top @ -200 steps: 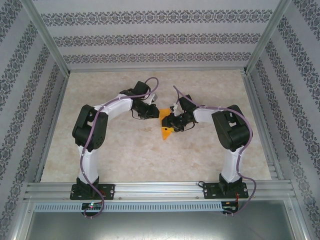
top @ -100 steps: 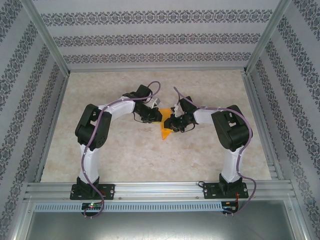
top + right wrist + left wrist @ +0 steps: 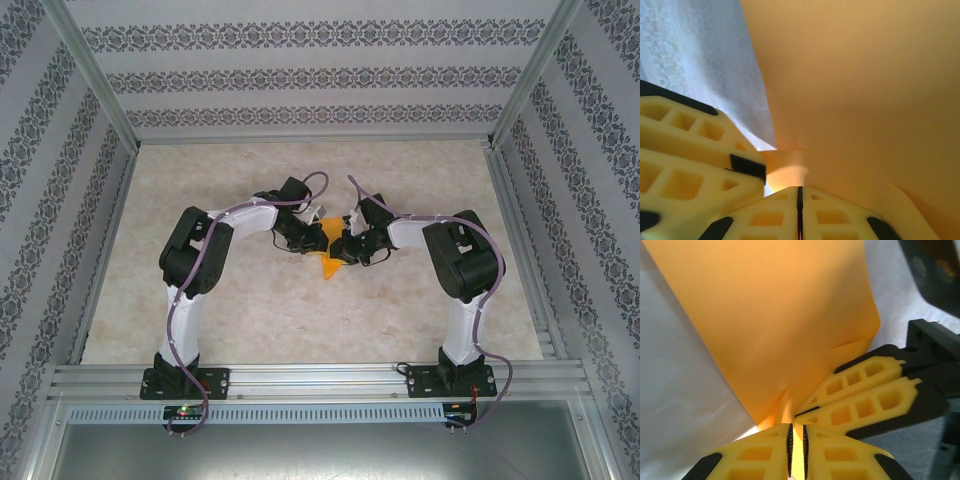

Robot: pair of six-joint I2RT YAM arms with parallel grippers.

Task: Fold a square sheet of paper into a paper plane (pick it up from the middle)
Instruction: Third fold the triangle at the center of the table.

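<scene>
The square sheet of paper (image 3: 328, 266) is orange-yellow and folded, and it hangs between the two grippers over the middle of the table, one pointed corner toward the near edge. My left gripper (image 3: 316, 240) is slightly open at the paper (image 3: 780, 320), and a strip of it shows between the pads at the tips (image 3: 797, 426). My right gripper (image 3: 337, 246) meets it tip to tip. Its yellow fingers (image 3: 865, 395) lie against the same fold. In the right wrist view the right gripper (image 3: 800, 188) is shut where the paper (image 3: 865, 90) bends out from its tips.
The marbled tabletop (image 3: 230, 320) lies open on all sides of the arms. Aluminium frame rails (image 3: 320, 375) run along the near edge and the sides. Patterned walls (image 3: 320, 80) stand at the back and both sides.
The left arm has swung right until its gripper meets the right one. The right gripper has shut. Less paper shows below the grippers than before.
</scene>
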